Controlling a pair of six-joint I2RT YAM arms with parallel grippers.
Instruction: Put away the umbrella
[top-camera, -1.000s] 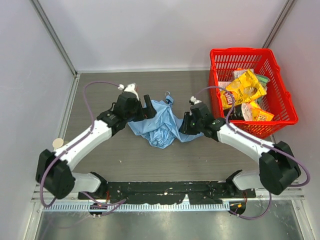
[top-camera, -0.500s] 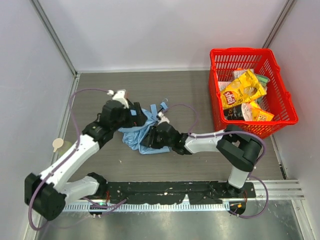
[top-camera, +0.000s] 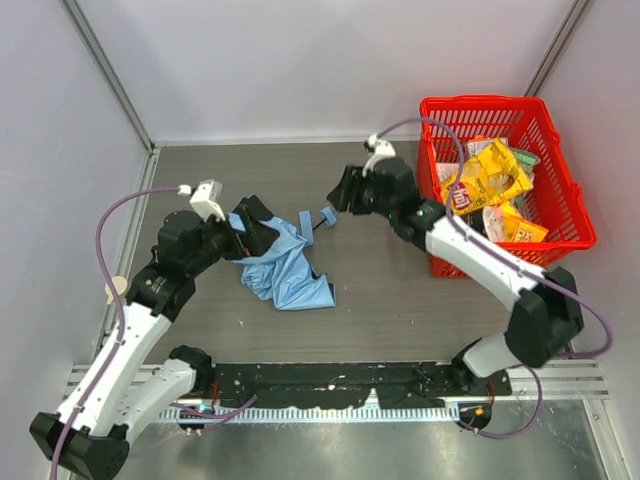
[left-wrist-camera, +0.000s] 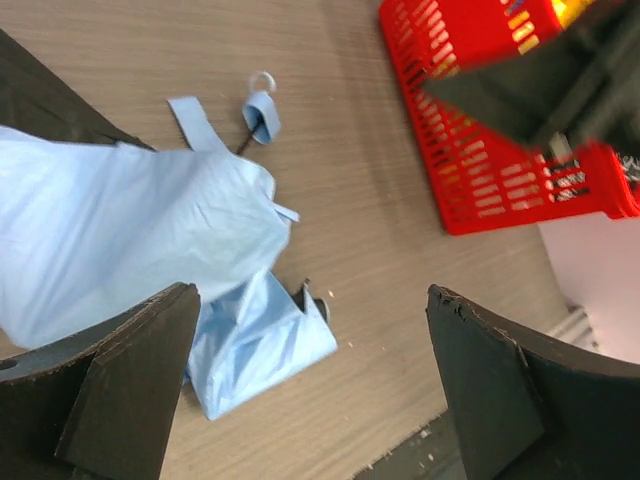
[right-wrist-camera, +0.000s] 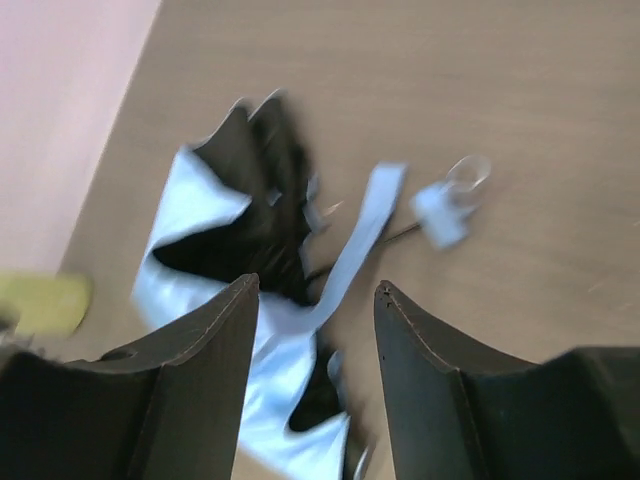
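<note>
Gaping wide, the left gripper (top-camera: 258, 223) hovers above the umbrella (top-camera: 288, 268); the right gripper (top-camera: 337, 195) (blurred view) seems parted and empty, umbrella below it.

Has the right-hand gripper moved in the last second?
Yes. The right gripper drew away from the umbrella toward the back wall, now level with the red basket's middle.

The table (top-camera: 400, 300) has a grey-brown wood-grain top. The umbrella (top-camera: 285, 265) lies collapsed on it, left of the middle, its light blue fabric crumpled in a heap. Its small blue handle (top-camera: 328, 215) rests on the bare wood just beside the heap, toward the far edge. A red basket (top-camera: 478, 101) stands at the right edge, near the far right corner.
</note>
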